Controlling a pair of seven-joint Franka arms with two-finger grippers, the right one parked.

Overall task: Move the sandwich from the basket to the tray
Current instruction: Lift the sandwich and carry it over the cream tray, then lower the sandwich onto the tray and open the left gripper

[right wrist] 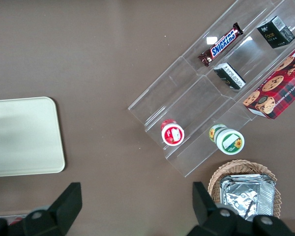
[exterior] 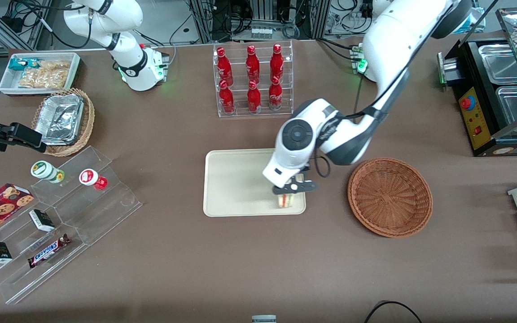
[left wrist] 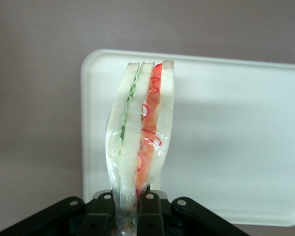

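The clear-wrapped triangular white-bread sandwich [left wrist: 140, 132], with green and red-orange filling, hangs above the flat cream rectangular plastic tray [exterior: 236, 184], pinched by the gripper [exterior: 291, 190]. Beside the tray sits the round reddish-brown wicker basket [exterior: 389, 196].

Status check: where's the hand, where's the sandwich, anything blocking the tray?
Hand over the tray, shut on the sandwich. Sandwich out of the basket, over the tray's corner nearest it. Nothing on the tray.

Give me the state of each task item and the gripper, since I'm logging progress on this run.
sandwich: clamped between the fingers, wrapped, over the tray's corner.
gripper: shut on the sandwich, above the tray.
tray: flat on the table, bare surface showing.
basket: empty, beside the tray.
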